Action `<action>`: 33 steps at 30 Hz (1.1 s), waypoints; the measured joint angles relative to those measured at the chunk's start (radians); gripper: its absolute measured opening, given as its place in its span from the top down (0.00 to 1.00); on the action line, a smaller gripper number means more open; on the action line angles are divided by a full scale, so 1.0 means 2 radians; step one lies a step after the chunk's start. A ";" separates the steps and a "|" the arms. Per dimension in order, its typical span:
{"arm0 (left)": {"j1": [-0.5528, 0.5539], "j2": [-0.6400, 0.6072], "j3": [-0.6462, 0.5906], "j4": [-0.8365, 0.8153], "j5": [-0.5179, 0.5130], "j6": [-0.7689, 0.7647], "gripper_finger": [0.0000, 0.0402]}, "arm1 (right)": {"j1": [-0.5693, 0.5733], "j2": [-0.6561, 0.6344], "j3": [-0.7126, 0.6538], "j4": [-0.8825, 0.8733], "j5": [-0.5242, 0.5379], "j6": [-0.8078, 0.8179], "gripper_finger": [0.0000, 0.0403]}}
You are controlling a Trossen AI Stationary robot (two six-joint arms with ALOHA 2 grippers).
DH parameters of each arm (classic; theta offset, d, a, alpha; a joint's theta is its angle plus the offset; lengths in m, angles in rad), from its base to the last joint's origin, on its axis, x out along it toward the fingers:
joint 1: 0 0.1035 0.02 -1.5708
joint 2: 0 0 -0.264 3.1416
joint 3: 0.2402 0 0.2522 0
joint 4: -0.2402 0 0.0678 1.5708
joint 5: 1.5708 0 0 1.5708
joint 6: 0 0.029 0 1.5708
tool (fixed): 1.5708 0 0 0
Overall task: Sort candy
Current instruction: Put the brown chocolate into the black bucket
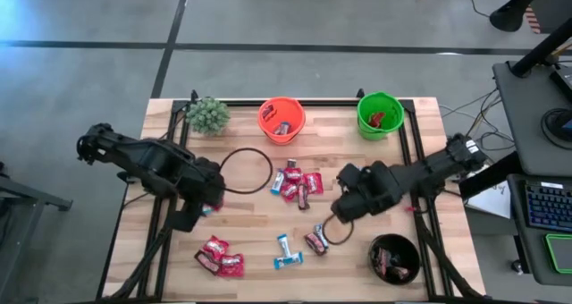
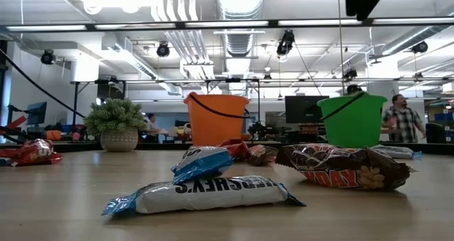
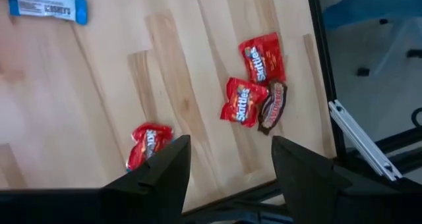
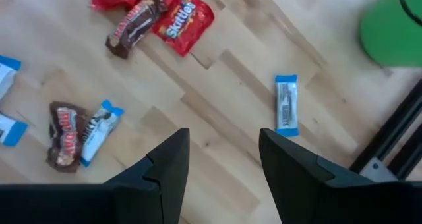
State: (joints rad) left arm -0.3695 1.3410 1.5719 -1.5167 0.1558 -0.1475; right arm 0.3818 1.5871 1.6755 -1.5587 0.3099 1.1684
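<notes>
Left gripper (image 1: 207, 206) is angled down over the table's left side, fingers spread above a red packet (image 3: 146, 143), nothing pinched. Right gripper (image 1: 338, 212) is held right of centre, fingers spread, empty. Candy (image 1: 298, 184) is scattered mid-table and near edge.

Wrapped candy (image 1: 296, 183) scattered flat on the wooden tabletop, red packets, blue-and-white bars, dark brown bars, mid-table cluster, near-edge groups, some pieces inside three buckets
</notes>
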 joint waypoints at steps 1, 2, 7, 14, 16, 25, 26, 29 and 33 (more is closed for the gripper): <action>0.000 -0.006 0.000 -0.002 0.000 -0.001 0.52 | -0.009 0.000 0.000 0.005 -0.001 -0.011 0.57; 0.000 -0.012 0.000 -0.003 0.000 -0.001 0.52 | -0.019 0.000 -0.001 0.016 -0.002 -0.024 0.57; 0.000 -0.044 0.000 -0.006 -0.024 -0.005 0.52 | -0.063 0.000 -0.011 0.117 -0.033 -0.090 0.57; 0.000 -0.084 0.000 -0.010 -0.057 -0.028 0.52 | -0.108 0.000 -0.050 0.236 -0.094 -0.120 0.57; 0.000 -0.096 0.000 -0.010 -0.063 -0.028 0.52 | -0.119 0.000 -0.066 0.251 -0.099 -0.117 0.57; 0.000 -0.130 0.000 -0.014 -0.111 -0.038 0.52 | -0.141 0.000 -0.139 0.362 -0.131 -0.105 0.57; 0.000 -0.133 0.000 -0.014 -0.113 -0.038 0.52 | -0.141 0.000 -0.142 0.375 -0.131 -0.105 0.57; 0.000 -0.139 0.000 -0.015 -0.121 -0.038 0.52 | -0.143 0.000 -0.145 0.397 -0.130 -0.105 0.57; 0.000 -0.146 0.000 -0.026 -0.148 -0.047 0.52 | -0.148 0.002 -0.160 0.419 -0.114 -0.086 0.57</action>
State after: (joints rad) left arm -0.3691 1.0481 1.5719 -1.5686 -0.1403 -0.2425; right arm 0.0860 1.5920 1.3558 -0.7214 0.0825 0.9966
